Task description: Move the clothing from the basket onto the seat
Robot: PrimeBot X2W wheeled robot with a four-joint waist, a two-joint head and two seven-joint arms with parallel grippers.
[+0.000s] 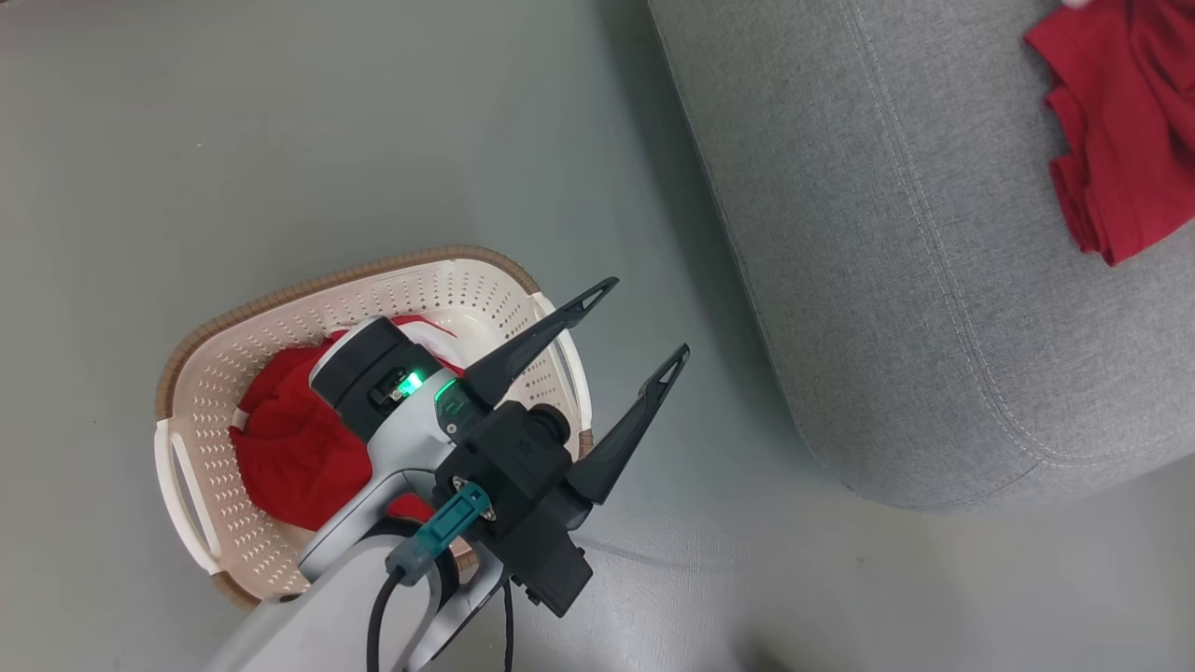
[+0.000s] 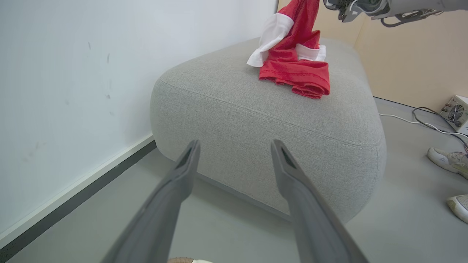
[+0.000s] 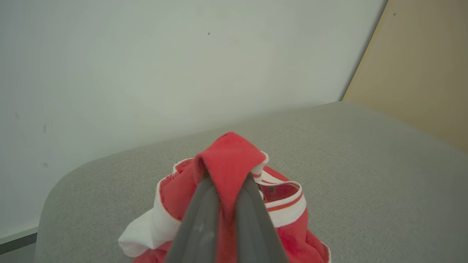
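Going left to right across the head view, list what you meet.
basket → left gripper, fingers spread → seat → red garment lying on the seat at the right edge.

Red clothing [image 1: 289, 448] lies in the cream basket [image 1: 420, 289]; another red-and-white garment [image 2: 296, 73] heaps on the grey seat [image 1: 887, 280]

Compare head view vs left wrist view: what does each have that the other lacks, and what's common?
Head view: the basket on the floor with red clothing in it, under the left arm's wrist.
Left wrist view: the white wall, a person's shoes, a cable and the right arm at the top edge.
Both: the grey seat, the red garment on it, and the open left gripper, holding nothing.
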